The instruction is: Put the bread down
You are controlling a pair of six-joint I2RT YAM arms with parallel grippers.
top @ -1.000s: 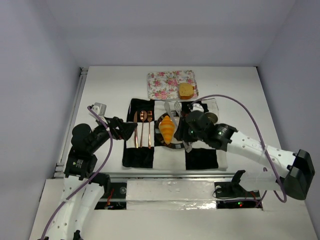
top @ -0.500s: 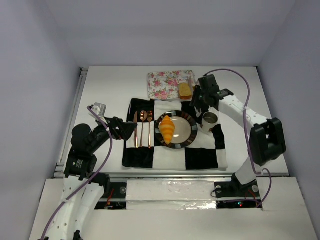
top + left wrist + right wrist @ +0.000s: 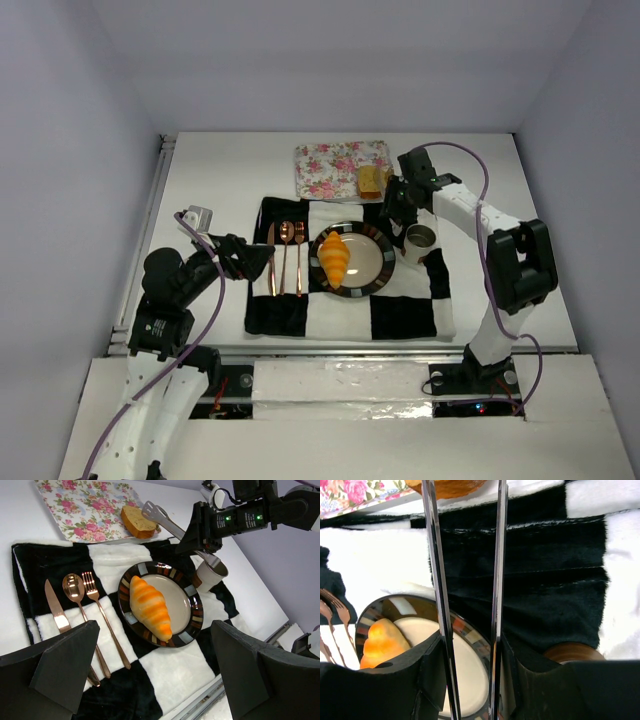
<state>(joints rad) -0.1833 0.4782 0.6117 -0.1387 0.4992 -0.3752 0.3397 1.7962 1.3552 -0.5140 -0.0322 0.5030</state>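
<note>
A golden-orange croissant (image 3: 334, 257) (image 3: 149, 605) (image 3: 382, 640) lies on the left half of a dark-rimmed plate (image 3: 380, 270) (image 3: 196, 611). The tan bun (image 3: 371, 180) (image 3: 137, 522) (image 3: 447, 486) sits at the right end of a floral tray (image 3: 325, 170) (image 3: 85, 510). My right gripper (image 3: 398, 200) (image 3: 470, 650) is shut on metal tongs (image 3: 160, 517) (image 3: 434, 555). The tongs' two arms point at the bun, and their tips reach it. My left gripper (image 3: 262, 258) (image 3: 155, 680) hangs open and empty over the mat's left side.
A black-and-white checked mat (image 3: 400, 315) (image 3: 165, 670) lies under the plate. A copper knife, spoon and fork (image 3: 285, 255) (image 3: 75, 587) lie left of the plate. A cup (image 3: 420, 240) (image 3: 210, 574) (image 3: 572, 652) stands right of it, under my right arm.
My right arm has swung from higher up over the plate's right rim back to the floral tray, bringing the tongs to the bun. The left arm has not moved.
</note>
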